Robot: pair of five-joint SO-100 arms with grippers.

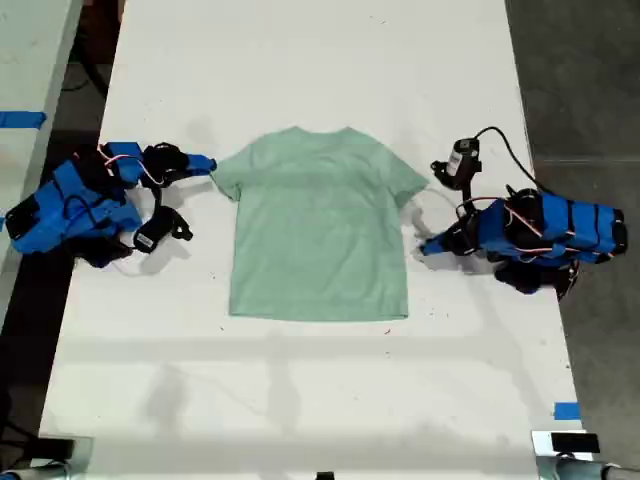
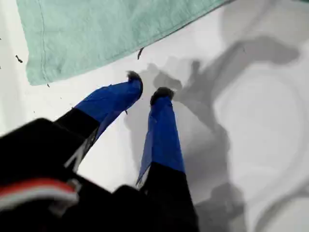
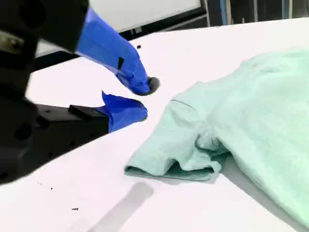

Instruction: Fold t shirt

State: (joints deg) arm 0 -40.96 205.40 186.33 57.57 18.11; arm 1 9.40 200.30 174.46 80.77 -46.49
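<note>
Long white table, dark grey floor either side.

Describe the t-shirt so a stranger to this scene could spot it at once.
On the long white table, look midway between the two blue arms. There the t shirt lies flat with its neck toward the exterior view's top, short sleeves spread to either side. It is the only cloth and the only pale mint-green thing on the table.
</note>
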